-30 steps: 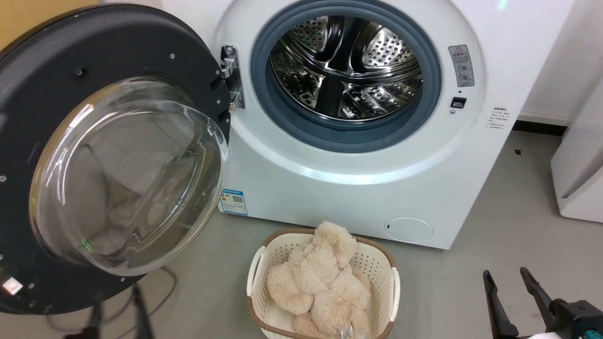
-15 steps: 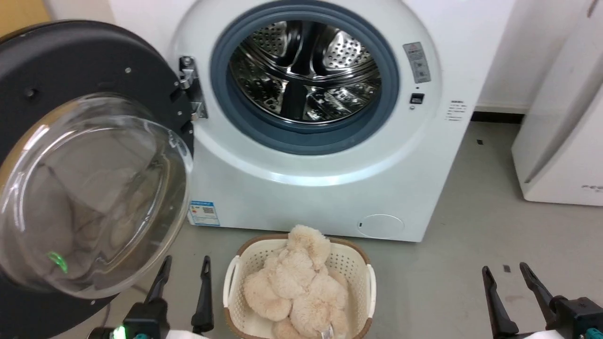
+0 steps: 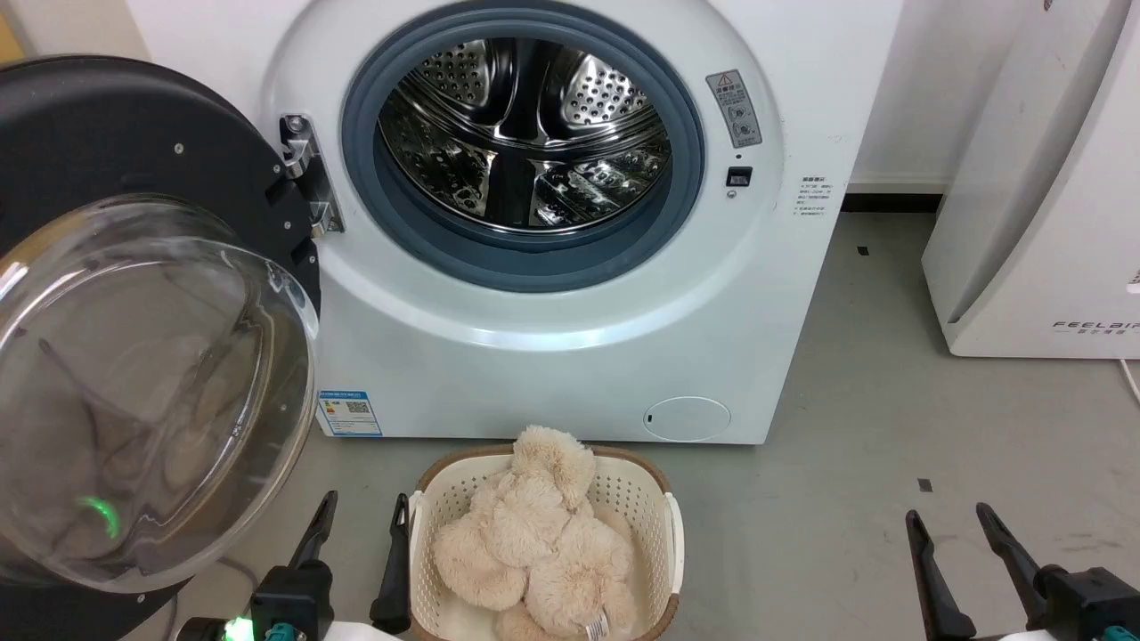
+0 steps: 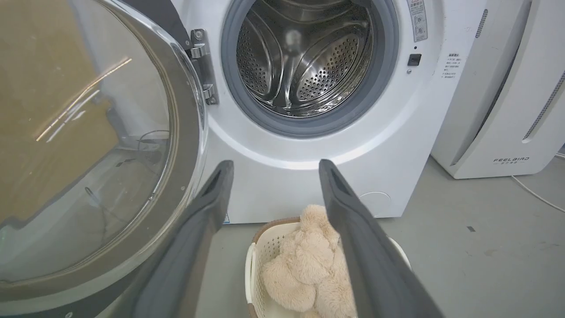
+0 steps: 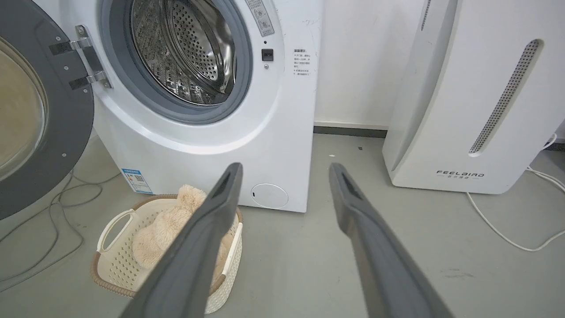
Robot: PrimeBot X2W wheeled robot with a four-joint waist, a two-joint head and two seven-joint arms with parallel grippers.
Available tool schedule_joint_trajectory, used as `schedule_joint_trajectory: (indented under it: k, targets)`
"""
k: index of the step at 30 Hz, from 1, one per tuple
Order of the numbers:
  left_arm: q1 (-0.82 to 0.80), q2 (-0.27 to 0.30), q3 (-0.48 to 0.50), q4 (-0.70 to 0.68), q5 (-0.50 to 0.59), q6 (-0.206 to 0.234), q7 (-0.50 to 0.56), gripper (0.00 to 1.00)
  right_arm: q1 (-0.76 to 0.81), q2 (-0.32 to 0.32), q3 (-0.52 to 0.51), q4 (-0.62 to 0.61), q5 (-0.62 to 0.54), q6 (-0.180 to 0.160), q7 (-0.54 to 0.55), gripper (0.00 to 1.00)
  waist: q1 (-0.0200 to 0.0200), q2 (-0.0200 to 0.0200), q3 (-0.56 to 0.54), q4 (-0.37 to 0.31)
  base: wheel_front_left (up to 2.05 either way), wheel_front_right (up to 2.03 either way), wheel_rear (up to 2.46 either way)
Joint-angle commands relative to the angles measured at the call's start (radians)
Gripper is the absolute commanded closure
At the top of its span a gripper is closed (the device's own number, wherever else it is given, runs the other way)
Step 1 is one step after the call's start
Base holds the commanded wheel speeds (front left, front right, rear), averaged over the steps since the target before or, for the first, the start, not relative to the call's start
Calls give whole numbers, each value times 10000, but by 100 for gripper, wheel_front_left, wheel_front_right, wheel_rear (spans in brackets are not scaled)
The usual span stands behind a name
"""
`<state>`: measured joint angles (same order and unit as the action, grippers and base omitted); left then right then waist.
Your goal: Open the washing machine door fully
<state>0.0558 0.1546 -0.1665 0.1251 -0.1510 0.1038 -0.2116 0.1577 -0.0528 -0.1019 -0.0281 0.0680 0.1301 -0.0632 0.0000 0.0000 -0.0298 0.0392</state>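
The white washing machine (image 3: 534,356) (image 4: 309,176) (image 5: 198,150) faces me with its steel drum (image 3: 525,133) exposed. Its black washing machine door (image 3: 107,142) (image 4: 185,132) (image 5: 57,145) is swung wide to the left on its hinge (image 3: 307,174), the clear glass bowl (image 3: 142,392) bulging toward me. My left gripper (image 3: 365,512) (image 4: 273,165) hangs open at the lower left, just right of the door's rim, holding nothing. My right gripper (image 3: 948,521) (image 5: 284,168) stands open at the lower right over bare floor, well away from the machine.
A cream basket (image 3: 659,499) (image 5: 110,260) holding a beige plush toy (image 3: 534,534) sits on the floor in front of the machine. A white FEELBIRD appliance (image 3: 1042,223) (image 5: 463,110) stands at the right. Cables (image 5: 44,207) lie on the floor under the door.
The head camera has turned, so the machine and basket sit further left in the picture. My left gripper has risen into the view at the lower left, open. The right gripper holds its place.
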Motion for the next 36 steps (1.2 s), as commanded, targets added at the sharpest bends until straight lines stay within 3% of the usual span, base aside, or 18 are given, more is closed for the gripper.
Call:
schedule_joint_trajectory:
  k: [1, 3, 4, 36]
  targets:
    - [-70, 37, -15, 6, 42, 78, 10, 0, 103, 26, 5, 29, 28, 6, -18, 0, 0, 0, 15, 3, 0, 0, 0]
    - [-84, 35, -19, 9, 16, 91, 5, 0, 75, 26, 9, 37, 28, 6, -18, 0, 0, 0, 38, 2, 0, 0, 0]
    - [0, -2, -29, 6, -25, 42, 0, 100, -1, 0, 4, 15, 23, 0, 0, 100, 0, 0, 41, 0, 0, 0, 0]
    - [-125, -254, 359, -285, 334, -210, 496, 100, -373, 5, 244, 78, -142, 1, 148, 100, 0, 0, 105, -95, 0, 0, 0]
